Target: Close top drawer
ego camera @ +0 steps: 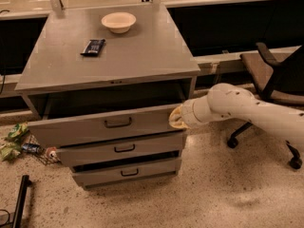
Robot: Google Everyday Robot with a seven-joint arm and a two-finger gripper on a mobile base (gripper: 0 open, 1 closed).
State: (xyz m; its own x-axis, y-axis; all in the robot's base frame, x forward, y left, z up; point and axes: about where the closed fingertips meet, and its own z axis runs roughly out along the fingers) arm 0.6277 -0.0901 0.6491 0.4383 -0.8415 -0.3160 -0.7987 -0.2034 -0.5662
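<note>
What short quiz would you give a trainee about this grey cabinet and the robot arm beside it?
1. Which two things lie on the cabinet top?
2. True or false: the top drawer is fully shut.
3. Where is the gripper? A) at the top drawer's right end; B) above the cabinet top; C) down on the floor.
Key: 1. A pale bowl and a dark packet. 2. False: it stands partly open. 3. A.
</note>
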